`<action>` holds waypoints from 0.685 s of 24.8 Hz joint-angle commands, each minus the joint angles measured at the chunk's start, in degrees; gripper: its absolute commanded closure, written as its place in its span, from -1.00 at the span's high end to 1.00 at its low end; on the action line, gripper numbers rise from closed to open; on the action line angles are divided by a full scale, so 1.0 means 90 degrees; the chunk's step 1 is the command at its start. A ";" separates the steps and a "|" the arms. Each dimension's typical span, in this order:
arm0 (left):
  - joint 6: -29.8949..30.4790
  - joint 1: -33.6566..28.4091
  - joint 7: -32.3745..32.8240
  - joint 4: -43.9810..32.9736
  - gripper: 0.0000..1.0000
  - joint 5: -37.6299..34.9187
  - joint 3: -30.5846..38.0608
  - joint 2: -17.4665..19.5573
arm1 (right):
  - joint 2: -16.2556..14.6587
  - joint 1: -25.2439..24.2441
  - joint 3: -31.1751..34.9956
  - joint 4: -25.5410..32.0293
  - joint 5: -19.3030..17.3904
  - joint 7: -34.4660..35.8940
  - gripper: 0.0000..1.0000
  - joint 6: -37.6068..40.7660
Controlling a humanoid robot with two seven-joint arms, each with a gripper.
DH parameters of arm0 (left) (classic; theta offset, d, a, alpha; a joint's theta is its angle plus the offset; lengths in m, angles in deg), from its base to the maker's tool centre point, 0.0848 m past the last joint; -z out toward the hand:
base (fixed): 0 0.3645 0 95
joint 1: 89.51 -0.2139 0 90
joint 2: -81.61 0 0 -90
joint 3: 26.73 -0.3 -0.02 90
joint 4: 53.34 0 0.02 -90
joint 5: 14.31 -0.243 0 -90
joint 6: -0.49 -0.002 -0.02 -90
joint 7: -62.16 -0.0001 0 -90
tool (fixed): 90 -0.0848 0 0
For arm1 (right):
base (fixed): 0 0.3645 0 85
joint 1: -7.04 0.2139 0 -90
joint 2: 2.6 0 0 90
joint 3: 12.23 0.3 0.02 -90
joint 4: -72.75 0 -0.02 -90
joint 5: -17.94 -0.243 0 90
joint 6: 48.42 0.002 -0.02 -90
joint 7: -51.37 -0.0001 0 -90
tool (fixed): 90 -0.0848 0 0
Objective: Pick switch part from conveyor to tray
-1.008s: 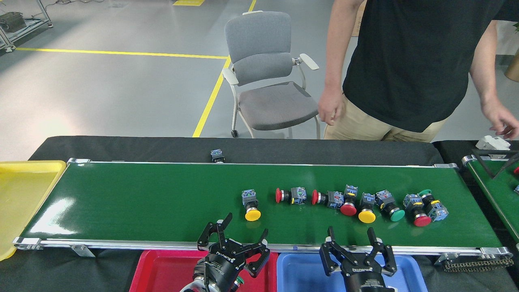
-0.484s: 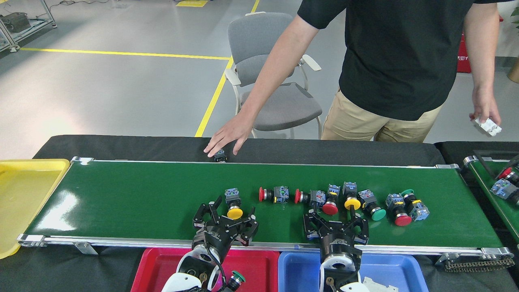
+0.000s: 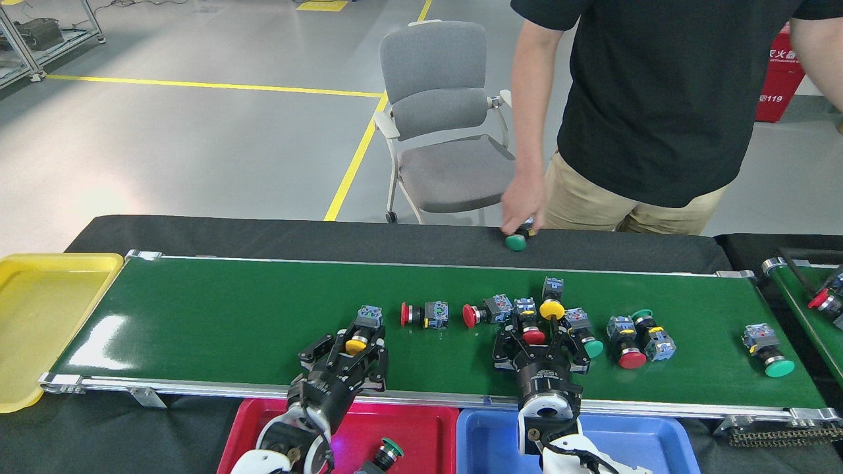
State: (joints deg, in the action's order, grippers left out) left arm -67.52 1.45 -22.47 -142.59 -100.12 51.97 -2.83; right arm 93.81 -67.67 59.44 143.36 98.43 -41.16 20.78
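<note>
The conveyor point(image 3: 217, 322) is a wide green belt carrying several push-button switch parts. My left gripper point(image 3: 348, 349) is closing over the belt's near side, and a yellow-button switch part point(image 3: 366, 319) sits between its fingers. My right gripper point(image 3: 537, 347) is also closing, its fingers on either side of a red-button switch part point(image 3: 527, 322). More parts lie close by: two red ones point(image 3: 421, 314) point(image 3: 484, 311), a yellow one point(image 3: 552, 301) and a green one point(image 3: 585, 336). Below the belt, the red tray point(image 3: 263, 428) holds a green-button part point(image 3: 388, 451). Beside it is the blue tray point(image 3: 487, 438).
A person stands behind the belt; a hand point(image 3: 523, 197) holds a green-button part point(image 3: 516, 241) on the black cloth. Another green part point(image 3: 767, 352) lies far right on the belt. A yellow tray point(image 3: 39, 316) is at the left end, a second belt point(image 3: 807, 309) at right, a grey chair point(image 3: 441, 131) behind.
The parts rode leftward on the belt. Both grippers moved forward over it and now straddle the yellow and red parts. The person's hand moved right, and a green part appeared at far right.
</note>
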 commanded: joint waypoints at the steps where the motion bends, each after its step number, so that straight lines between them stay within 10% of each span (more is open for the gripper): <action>1: 0.1551 -0.0341 -0.0030 -0.0601 -0.69 0.0111 0.0338 0.0280 | -0.0098 -0.0048 0.0005 0.0368 -0.0105 -0.0051 -0.77 0.0299; 2: 0.2264 -0.0488 -0.0020 -0.0679 -0.47 0.0150 0.0699 0.0290 | -0.0176 -0.0175 0.0005 0.0592 -0.0105 -0.0129 -0.77 0.0406; 5: 0.2557 -0.0664 -0.0001 -0.0757 1.00 0.0179 0.1529 0.0163 | -0.0293 -0.0604 0.0015 0.1266 -0.0135 -0.0354 -0.77 0.0826; 11: 0.2557 -0.1494 -0.0020 -0.0806 1.00 0.0365 0.1607 0.0056 | -0.0323 -0.0800 0.0005 0.1725 -0.0359 -0.0402 -0.76 0.1012; 17: 0.2197 -0.1630 -0.0040 -0.0796 1.00 0.0326 0.2954 -0.0442 | -0.0332 -0.2235 -0.0063 0.3326 -0.0418 -0.0588 -0.74 0.3110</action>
State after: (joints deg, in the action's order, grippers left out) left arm -45.54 -13.54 -22.34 -149.09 -97.14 76.33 -6.27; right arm 90.73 -87.40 59.11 171.31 94.79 -46.24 42.84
